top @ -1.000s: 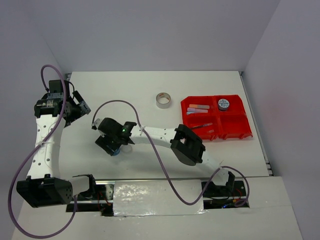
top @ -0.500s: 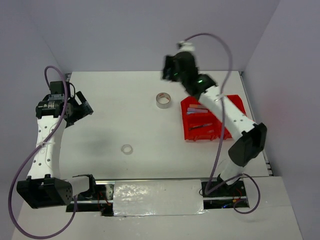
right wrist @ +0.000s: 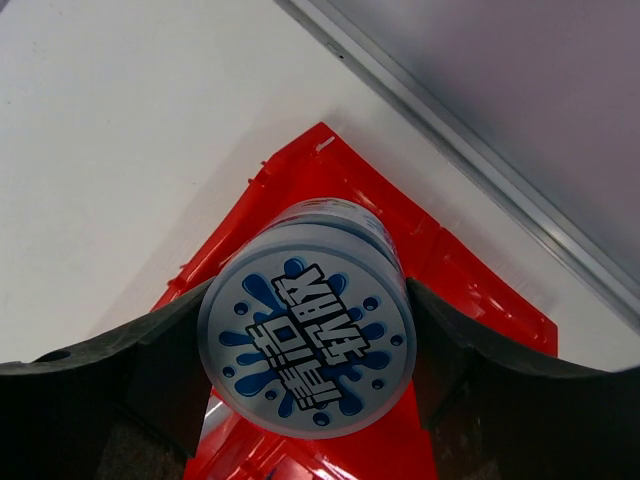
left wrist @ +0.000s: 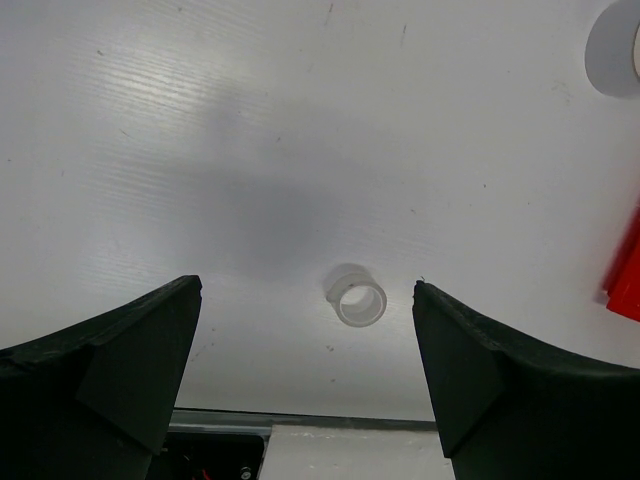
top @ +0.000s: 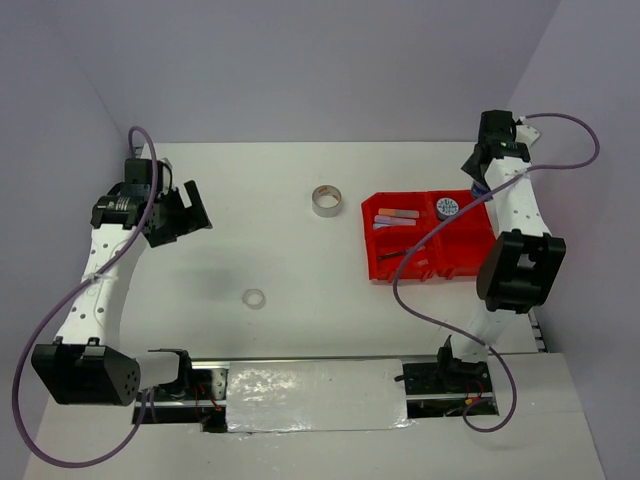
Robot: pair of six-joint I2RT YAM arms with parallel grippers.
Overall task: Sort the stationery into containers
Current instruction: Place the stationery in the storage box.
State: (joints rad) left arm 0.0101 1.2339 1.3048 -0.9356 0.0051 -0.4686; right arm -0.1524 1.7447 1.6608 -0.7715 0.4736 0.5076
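My right gripper (top: 480,172) is shut on a round blue-white patterned tape roll (right wrist: 307,345) and holds it above the far right part of the red four-compartment bin (top: 468,262), which also shows in the right wrist view (right wrist: 480,300). A second blue-white roll (top: 447,208) lies in a far compartment, stubby markers (top: 396,215) in the far left one, and a thin dark pen (top: 405,252) in the near left one. My left gripper (top: 190,215) is open and empty at the far left. The small clear tape ring (left wrist: 358,298) lies on the table below it (top: 254,298). The grey tape roll (top: 325,200) lies left of the bin.
The grey tape roll (left wrist: 615,45) and a red bin edge (left wrist: 628,275) show at the right of the left wrist view. The table's near edge with its metal rail (top: 320,360) runs along the bottom. Walls close in the far and right sides.
My right arm has swung from the left middle of the table, by the clear ring, to the far right over the bin, carrying the blue-white roll. My left gripper has shifted slightly right.
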